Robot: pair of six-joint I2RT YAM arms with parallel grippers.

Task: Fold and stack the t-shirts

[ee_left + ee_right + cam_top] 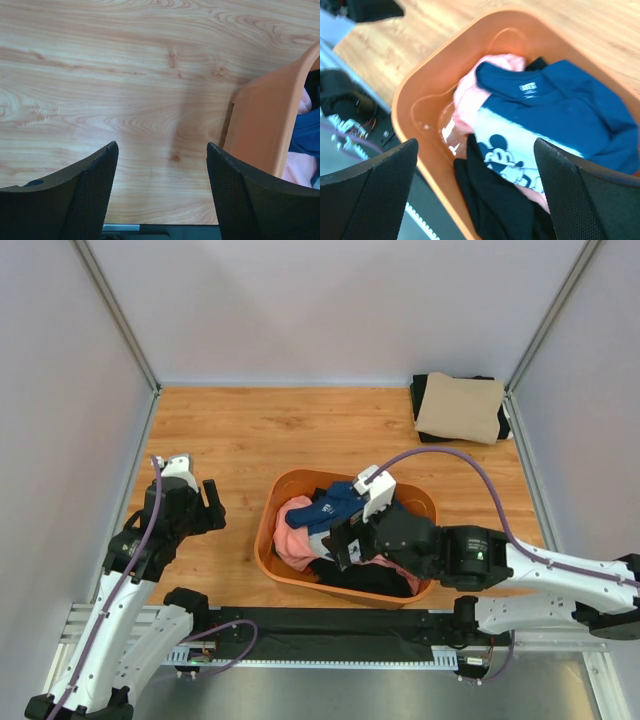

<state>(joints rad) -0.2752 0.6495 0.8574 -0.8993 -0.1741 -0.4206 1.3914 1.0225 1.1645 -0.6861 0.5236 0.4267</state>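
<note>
Three crumpled t-shirts lie in an orange basket: a navy one with a pale cartoon-mouse print, a pink one and a black one. My right gripper hangs open well above this pile, its jaws wide over the print and the black cloth, holding nothing. A folded tan t-shirt rests on a folded black one at the back right. My left gripper stands open and empty over bare wood, left of the basket.
The wooden table is walled by grey panels on three sides. The basket's wall shows at the right of the left wrist view. A black rail with cables runs along the near edge.
</note>
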